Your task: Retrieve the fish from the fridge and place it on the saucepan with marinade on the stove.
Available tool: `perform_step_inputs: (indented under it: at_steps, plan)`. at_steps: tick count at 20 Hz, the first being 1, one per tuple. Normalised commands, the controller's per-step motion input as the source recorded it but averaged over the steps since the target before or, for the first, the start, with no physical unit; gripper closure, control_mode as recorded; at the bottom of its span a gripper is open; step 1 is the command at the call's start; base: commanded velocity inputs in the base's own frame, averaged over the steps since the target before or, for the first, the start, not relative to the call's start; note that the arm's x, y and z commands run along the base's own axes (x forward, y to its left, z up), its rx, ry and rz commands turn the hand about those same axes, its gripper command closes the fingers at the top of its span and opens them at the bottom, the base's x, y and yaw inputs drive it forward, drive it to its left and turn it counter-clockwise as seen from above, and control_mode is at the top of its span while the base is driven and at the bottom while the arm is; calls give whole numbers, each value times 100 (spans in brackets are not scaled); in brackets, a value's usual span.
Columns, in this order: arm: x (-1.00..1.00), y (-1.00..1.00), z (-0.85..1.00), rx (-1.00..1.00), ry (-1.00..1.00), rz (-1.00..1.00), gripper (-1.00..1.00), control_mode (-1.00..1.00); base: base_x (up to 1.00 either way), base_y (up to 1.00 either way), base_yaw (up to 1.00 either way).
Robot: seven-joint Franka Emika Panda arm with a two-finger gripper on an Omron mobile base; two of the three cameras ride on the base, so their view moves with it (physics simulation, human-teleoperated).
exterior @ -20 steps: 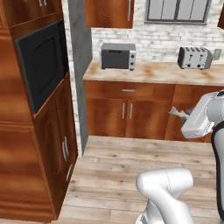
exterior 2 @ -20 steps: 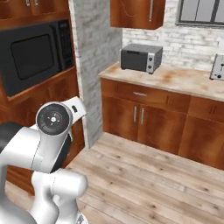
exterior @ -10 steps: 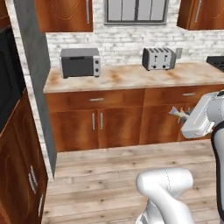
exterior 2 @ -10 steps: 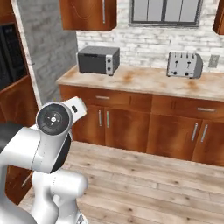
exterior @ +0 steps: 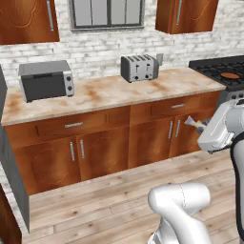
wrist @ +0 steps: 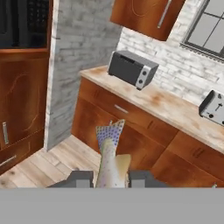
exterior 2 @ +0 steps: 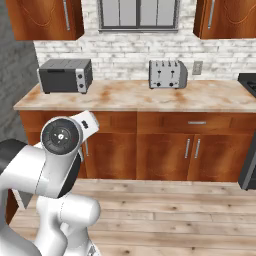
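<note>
Carrying: fish (wrist: 109,155), pinched tail-outward between the jaws of the gripper (wrist: 106,178), clear of the floor for transit. Stove (exterior: 224,71) at the counter's right end; saucepan (exterior: 230,75) apparently on a burner.

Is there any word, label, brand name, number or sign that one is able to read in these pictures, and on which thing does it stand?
None can be read.
Toaster oven: small round knobs on its front panel, no legible marks.
Toaster: plain metal, no brand visible.
Stove: no readable markings.
Round cap on the robot's arm: a ring of small dots, no letters.
</note>
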Motion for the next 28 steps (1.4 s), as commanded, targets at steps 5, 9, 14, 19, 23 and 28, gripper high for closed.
perform_step_inputs:
  at_steps: [5,9,14,19,23,28]
  plan:
    - [0,0,0,0,0,0,100,100,86,-12,-33]
    - [0,0,0,0,0,0,100,100,94,-26,-27]
    - [0,0,0,0,0,0,100,100,74,-56,-28]
    - [0,0,0,0,0,0,100,100,52,-69,-30]
    - [0,0,0,0,0,0,100,100,49,-74,-28]
    - [0,0,0,0,0,0,100,100,46,-71,-25]
